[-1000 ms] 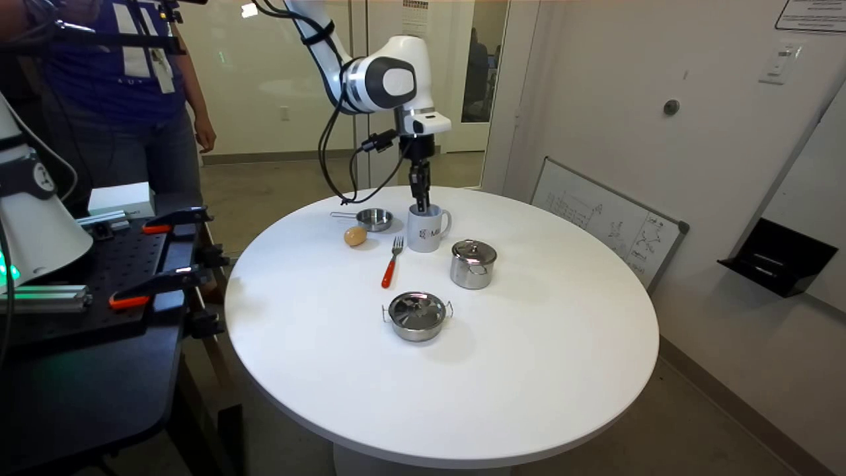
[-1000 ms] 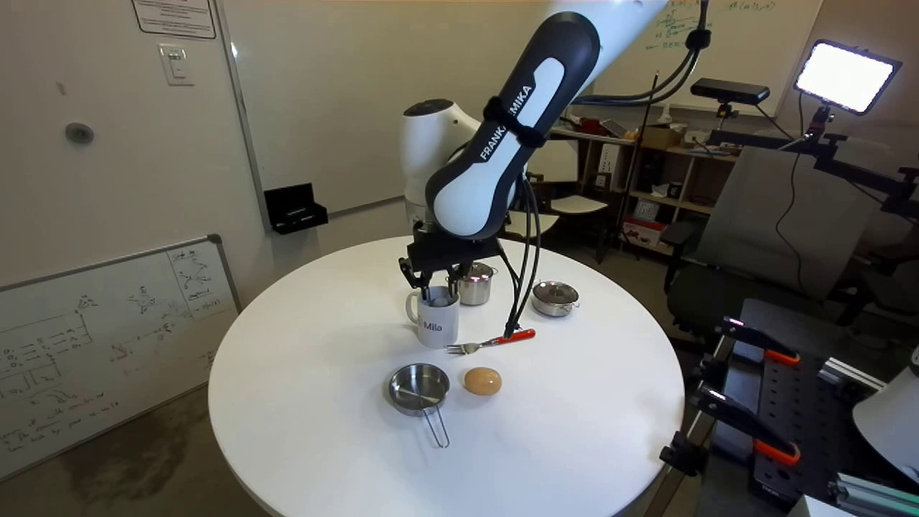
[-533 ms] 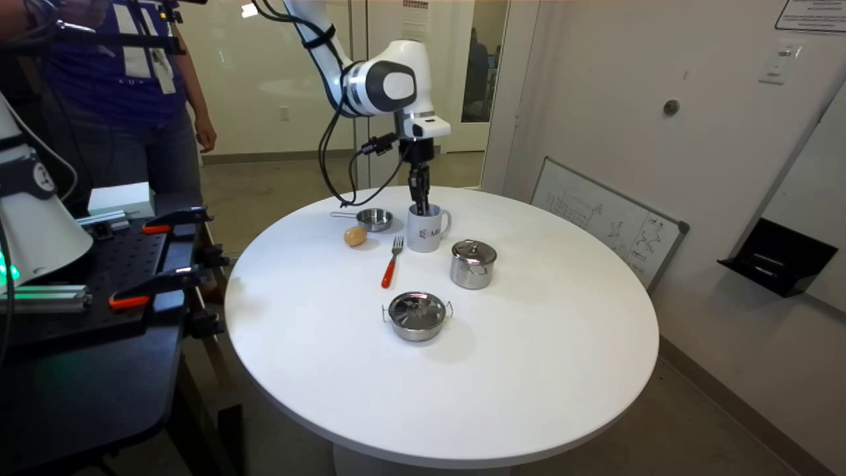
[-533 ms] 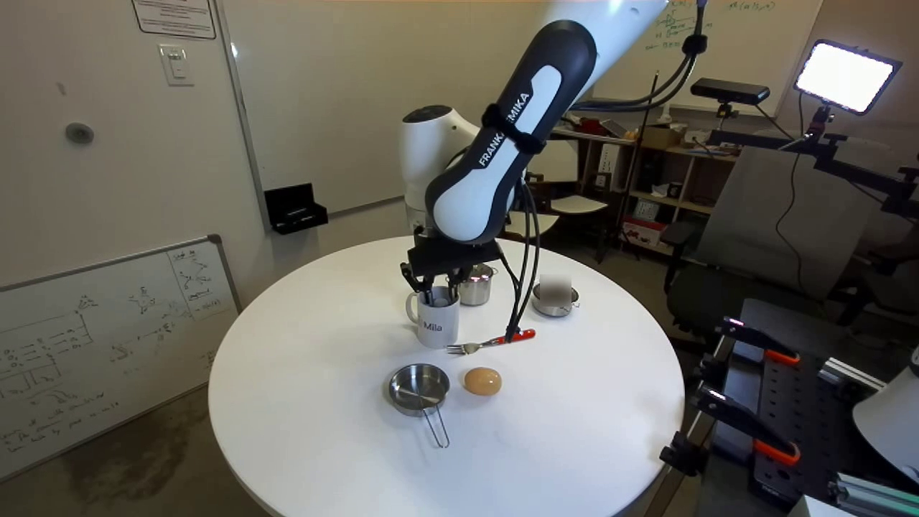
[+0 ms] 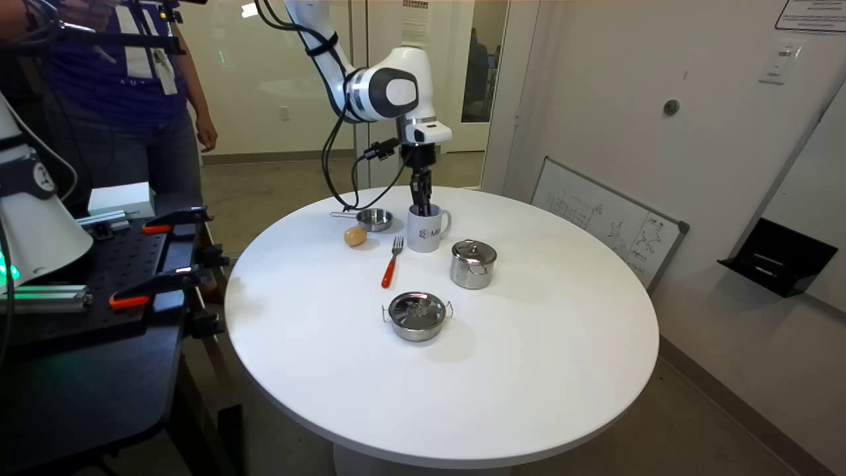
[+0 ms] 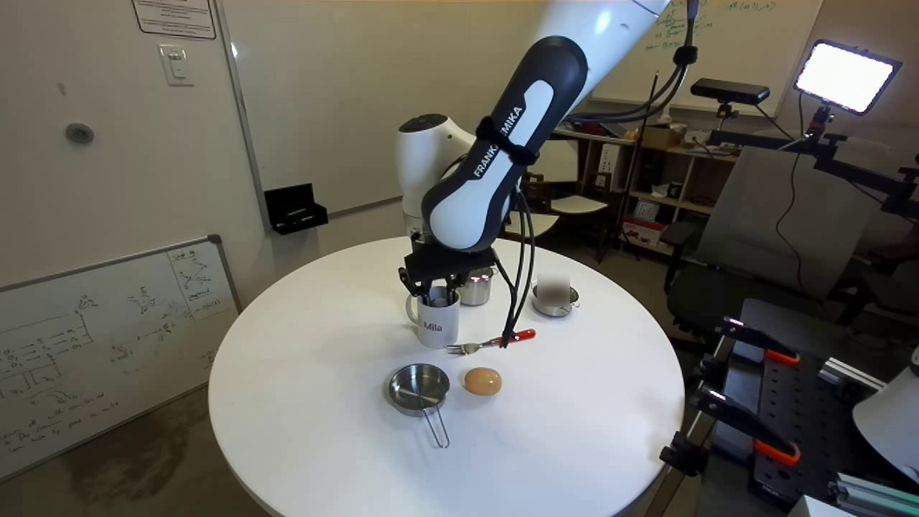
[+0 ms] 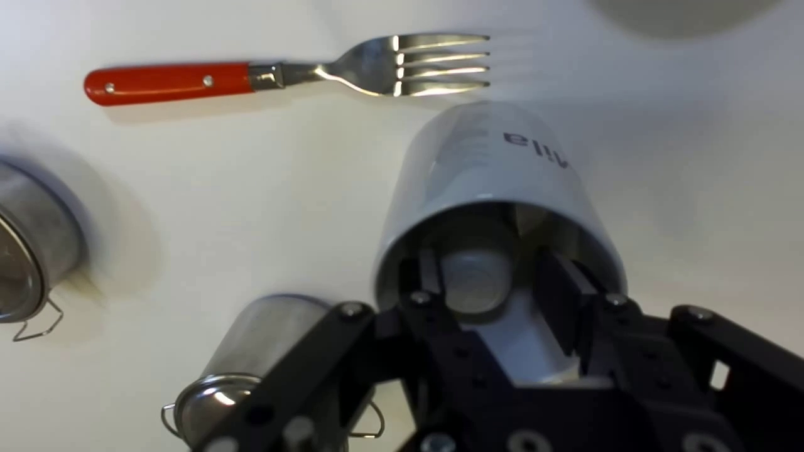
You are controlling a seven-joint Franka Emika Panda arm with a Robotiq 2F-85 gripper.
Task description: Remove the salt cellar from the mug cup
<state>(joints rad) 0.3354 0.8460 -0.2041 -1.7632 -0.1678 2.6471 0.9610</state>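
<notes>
Near red-handled steel fork [image 7: 289,74] and tall lidded steel pot [image 5: 472,270], hemmed by white cylindrical mug [image 7: 483,166], with jaws parted astride pale salt cellar [image 7: 475,282].

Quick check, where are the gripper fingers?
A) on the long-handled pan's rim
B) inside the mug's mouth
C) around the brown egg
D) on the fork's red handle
B: the wrist view shows the gripper fingers reaching past the rim of the mug, spread apart with the pale, round-topped salt cellar between them.
</notes>
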